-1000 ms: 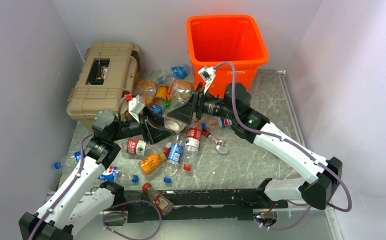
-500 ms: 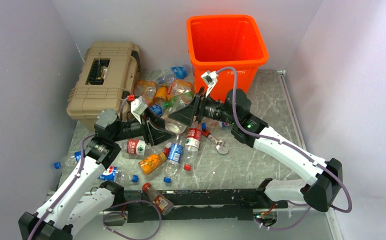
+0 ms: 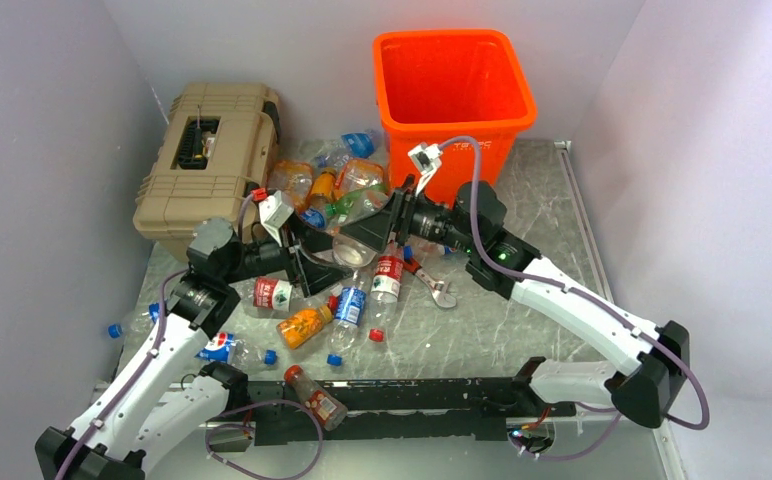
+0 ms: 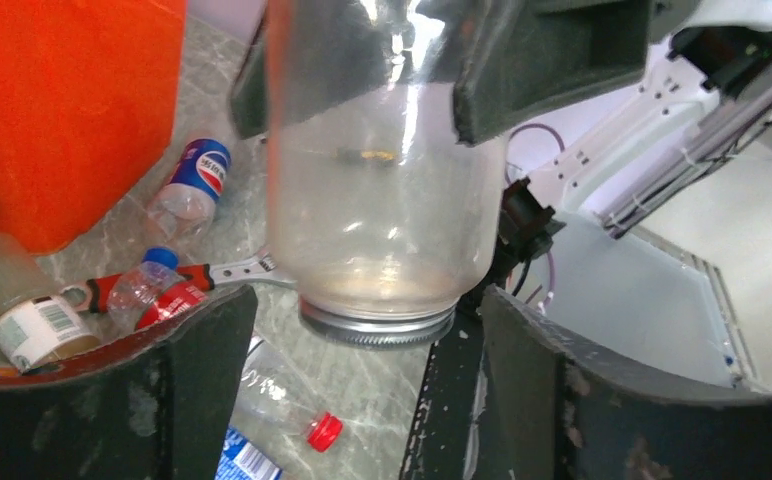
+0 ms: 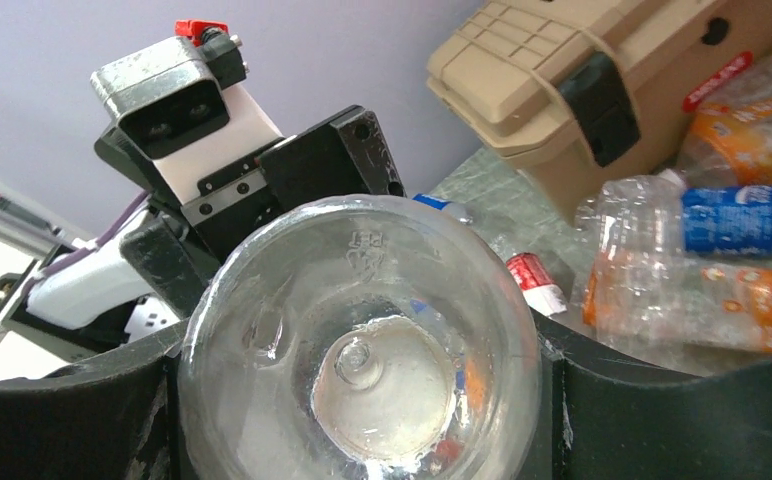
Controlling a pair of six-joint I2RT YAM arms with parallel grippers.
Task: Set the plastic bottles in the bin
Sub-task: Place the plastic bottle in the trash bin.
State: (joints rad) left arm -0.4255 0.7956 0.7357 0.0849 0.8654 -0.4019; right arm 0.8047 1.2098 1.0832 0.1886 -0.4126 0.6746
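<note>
- Top view: a clear bottle (image 3: 350, 250) is held above the table (image 3: 522, 300) by the right gripper (image 3: 370, 232), near the bin (image 3: 497, 165); more bottles (image 3: 305, 325) are strewn beside a toolbox (image 3: 202, 160). The bin's white lettering cannot be read.
- Left wrist: the left gripper (image 4: 367, 330) is shown wide, clear of the bottle's silver rim; a wrench (image 4: 237, 271) is seen.
- Right wrist: the bottle's base is clamped between both fingers (image 5: 662, 410); its embossing is unreadable.

Walls (image 3: 42, 150): plain pale lilac-grey, closing in the left, back and right sides.
Tabletop (image 3: 492, 335): grey marbled stone look with pale veins.
Rail (image 3: 584, 230): light metal strip along the tabletop's right edge.
Light: soft, even.
</note>
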